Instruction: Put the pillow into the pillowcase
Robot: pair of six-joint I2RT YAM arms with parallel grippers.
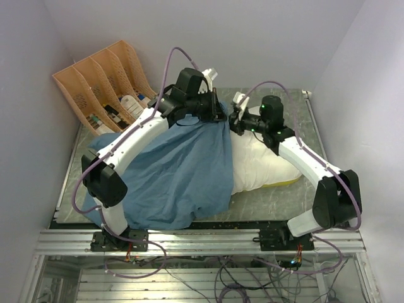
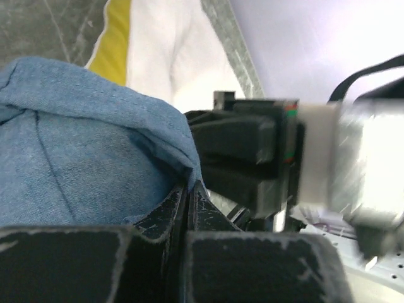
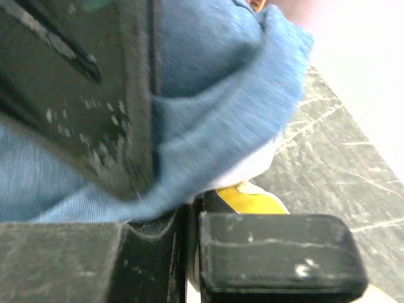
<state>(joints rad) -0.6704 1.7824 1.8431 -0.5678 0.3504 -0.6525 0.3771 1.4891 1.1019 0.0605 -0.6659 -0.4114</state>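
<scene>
You had the pillowcase (image 1: 170, 177) lying across the left half of the bench (image 1: 271, 211). Its open mouth was drawn over the left part of the pillow (image 1: 262, 165), whose bare cream end and yellow edge stuck out toward the right edge. Your left tool (image 2: 188, 192) was pressed together on the hem near the middle of the far edge. Your right tool (image 3: 189, 218), just beside it, seemed to be pinching the pillow, with the yellow edge right behind its fingers. I judged both things light and soft. The pillow looked plump and springy, likely to bunch rather than slide. The case looked limp and apt to slip from a thin pinch, so the stitched hem was the place to hold. The bench was a smooth marbled slab, with a tan file rack (image 1: 107, 82) at its far left corner and pale walls close around.
</scene>
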